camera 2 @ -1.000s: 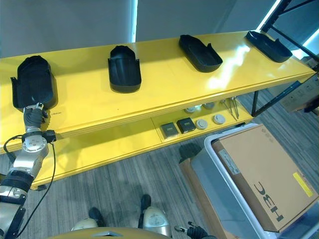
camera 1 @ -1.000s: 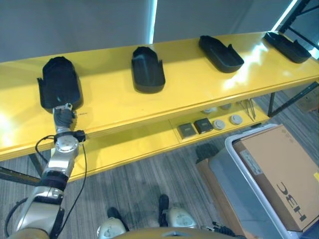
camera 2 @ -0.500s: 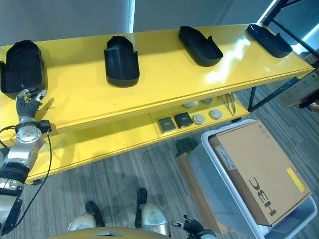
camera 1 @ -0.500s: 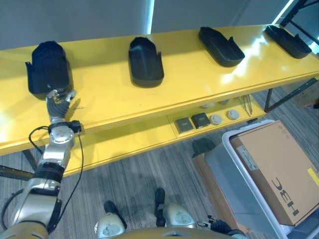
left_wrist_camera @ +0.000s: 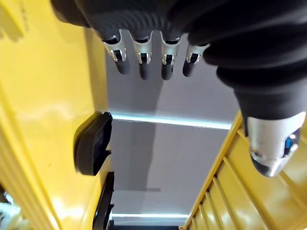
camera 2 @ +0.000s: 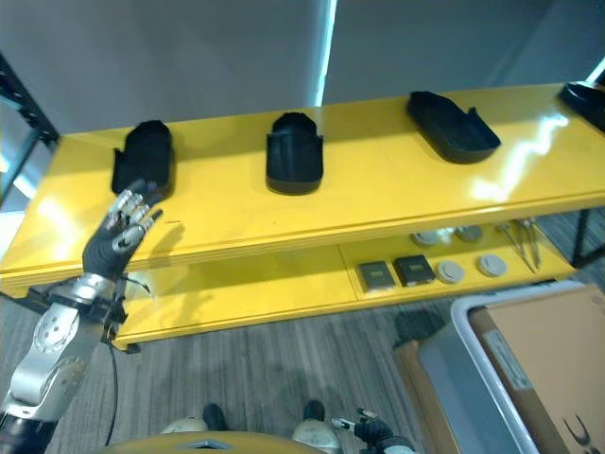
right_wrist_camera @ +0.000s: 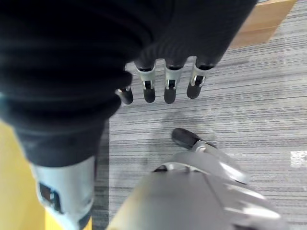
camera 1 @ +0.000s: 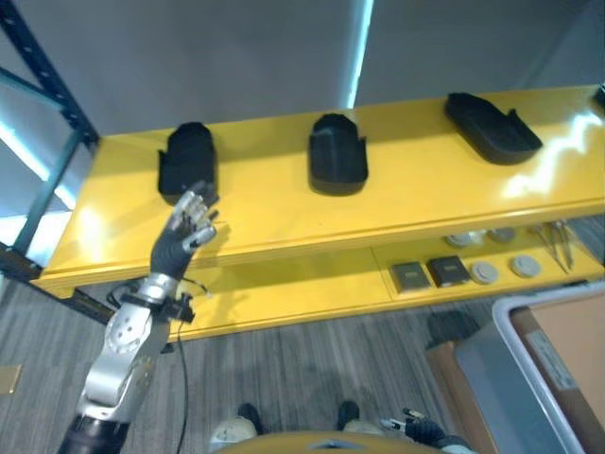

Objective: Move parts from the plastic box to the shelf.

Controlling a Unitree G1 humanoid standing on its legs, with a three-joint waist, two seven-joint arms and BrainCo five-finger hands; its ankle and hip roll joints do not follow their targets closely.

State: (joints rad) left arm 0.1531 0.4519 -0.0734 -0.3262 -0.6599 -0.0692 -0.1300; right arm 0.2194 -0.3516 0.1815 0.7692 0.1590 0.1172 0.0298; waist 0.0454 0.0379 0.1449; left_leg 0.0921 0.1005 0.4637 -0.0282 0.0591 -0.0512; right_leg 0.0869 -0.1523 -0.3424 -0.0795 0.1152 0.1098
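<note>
One hand, the left hand [camera 1: 185, 230], now hovers raised off the shelf [camera 1: 274, 203], fingers spread and empty; a second ago it was touching the leftmost black part [camera 1: 184, 160], so that part looks placed. Right hand [right_wrist_camera: 163, 72] hangs slack over the floor. Plastic box [camera 2: 473, 331] sits lower right; no legible writing.

Left hand [camera 1: 185, 234] raised, fingers spread, empty. Right hand [right_wrist_camera: 158, 72] hanging low, fingers relaxed, empty.
</note>
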